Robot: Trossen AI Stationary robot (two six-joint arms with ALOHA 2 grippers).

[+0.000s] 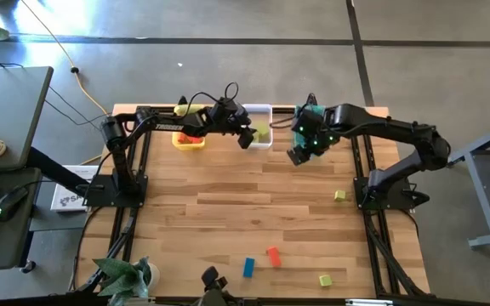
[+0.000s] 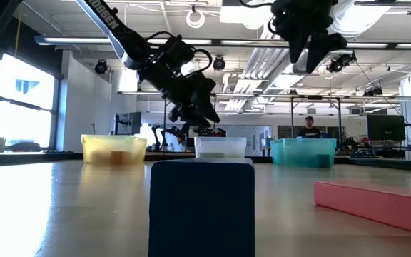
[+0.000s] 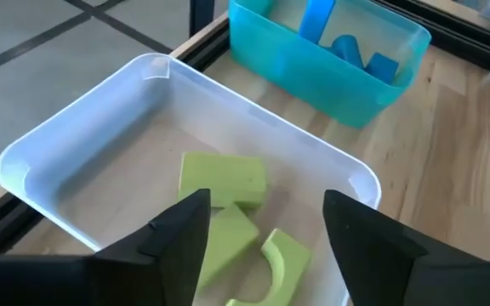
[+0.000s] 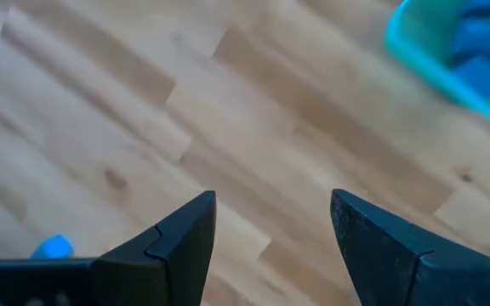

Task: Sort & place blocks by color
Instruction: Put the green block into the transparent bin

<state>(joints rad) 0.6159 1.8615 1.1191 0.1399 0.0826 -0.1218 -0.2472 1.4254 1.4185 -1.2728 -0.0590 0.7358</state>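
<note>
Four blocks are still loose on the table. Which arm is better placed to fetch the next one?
Probably the right. Its open gripper hangs empty over bare table near the teal bin, nearest the yellow-green block. The left gripper, also open, hangs over the clear bin.

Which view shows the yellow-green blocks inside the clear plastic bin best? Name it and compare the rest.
The left wrist view: the yellow-green blocks lie in the clear plastic bin, shapes distinct. The high view gives a small green patch; the low view shows only the bin's wall; the right wrist view misses them.

Robotics lab: concrete floor (image 1: 228, 21), monitors (image 2: 385, 127), ceiling strip lights (image 2: 84, 41).
</note>
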